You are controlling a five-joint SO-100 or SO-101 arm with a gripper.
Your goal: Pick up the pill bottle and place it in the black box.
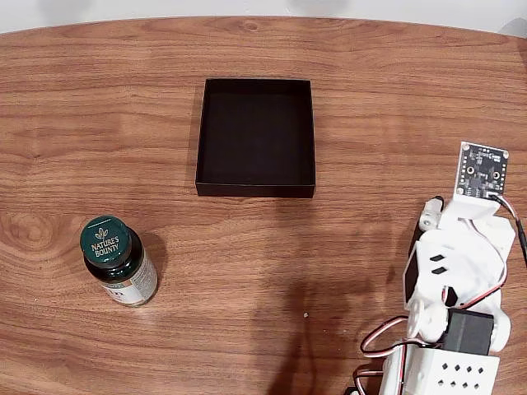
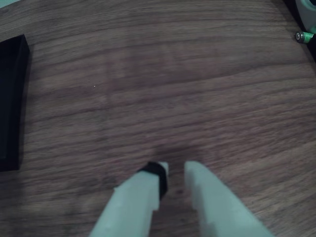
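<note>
Reach for the bottle
Fingers [image 2: 175, 170] slightly parted, empty; approach the upright dark green capped pill bottle [image 1: 120, 260] squarely, below its cap.

Fixed view: black box [image 1: 256, 137] on the worktop [image 1: 346, 239] at centre rear, pill bottle [image 1: 120, 261] upright at front left, well apart from it, arm at front right, tool [image 2: 175, 173] apparently over bare worktop right of the box.

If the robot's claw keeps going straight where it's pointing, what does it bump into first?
Probably just the bare wooden table. In the wrist view the gripper points at empty wood, with the black box off at the left edge; depth is hard to judge.
</note>
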